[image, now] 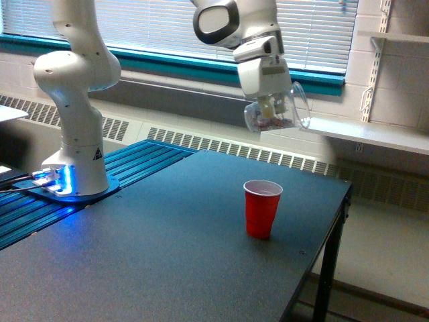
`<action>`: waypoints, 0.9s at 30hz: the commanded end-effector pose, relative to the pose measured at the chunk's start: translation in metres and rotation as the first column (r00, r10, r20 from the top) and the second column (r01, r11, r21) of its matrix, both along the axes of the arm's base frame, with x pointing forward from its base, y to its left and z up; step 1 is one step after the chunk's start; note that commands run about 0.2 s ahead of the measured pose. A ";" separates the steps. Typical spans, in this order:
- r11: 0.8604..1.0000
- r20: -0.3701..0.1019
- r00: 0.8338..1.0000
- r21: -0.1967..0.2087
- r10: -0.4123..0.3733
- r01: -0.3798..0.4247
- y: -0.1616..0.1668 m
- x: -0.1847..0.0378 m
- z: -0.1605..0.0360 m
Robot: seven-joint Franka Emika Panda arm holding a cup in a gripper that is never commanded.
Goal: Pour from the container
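Above the worktop [167, 248], in the exterior view, my fingers [273, 107] are pinching the clear cup [275, 115] in mid-air. It hangs higher than the red cup [261, 208] and about straight over it, well apart. Clear cup looks tipped well over, nearly on its side; open mouth points toward the exterior view's right. Reddish and white bits visible inside near the bottom. Red cup stands upright on the dark worktop, toward the exterior view's right edge, mouth open upward. My arm's white base [74, 134] sits at the exterior view's left on a blue ribbed mat [40, 215], blue light glowing at its foot. Window blinds [154, 27] behind, shelf [362, 134] on the wall at the exterior view's right.
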State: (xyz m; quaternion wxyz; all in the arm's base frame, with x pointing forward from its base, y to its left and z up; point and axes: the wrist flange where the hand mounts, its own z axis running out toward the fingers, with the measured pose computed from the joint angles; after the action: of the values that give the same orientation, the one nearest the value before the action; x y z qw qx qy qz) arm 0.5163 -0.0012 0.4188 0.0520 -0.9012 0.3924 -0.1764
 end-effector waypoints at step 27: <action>0.994 -0.228 0.973 0.092 -0.028 0.050 0.019 -0.061 -0.127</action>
State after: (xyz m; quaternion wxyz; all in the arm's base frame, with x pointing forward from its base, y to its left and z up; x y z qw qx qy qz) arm 0.4555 0.0027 0.2973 0.0443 -0.8957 0.4386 -0.0577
